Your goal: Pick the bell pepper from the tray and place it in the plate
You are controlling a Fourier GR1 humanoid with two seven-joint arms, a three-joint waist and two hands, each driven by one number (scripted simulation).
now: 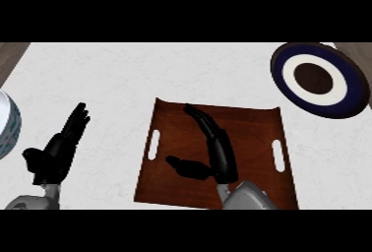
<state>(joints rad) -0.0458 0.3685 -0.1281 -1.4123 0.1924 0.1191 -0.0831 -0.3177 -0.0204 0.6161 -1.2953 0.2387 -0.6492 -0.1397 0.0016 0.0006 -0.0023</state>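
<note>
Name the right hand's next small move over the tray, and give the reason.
Probably draw the right hand back a little towards the tray's near edge. It hangs open over the tray with its fingers gently bent, holding nothing, and no bell pepper shows on the tray or on the plate. If the pepper lies under the hand, that would uncover it.

Right forearm (248, 196) is seen entering from the lower edge, grey, angled slightly leftward. Right hand (222, 157) is held open: fingers (205, 123) are extended forward and a little to the left, gently bowed, thumb (187, 166) spread out to the left side. Nothing is held in it.

Left forearm (33, 199) is seen at the lower left corner. Left hand (54, 155) is held open and resting, fingers (76, 118) straight, kept together and pointed up and to the right, thumb (30, 156) set off to the left.
</note>
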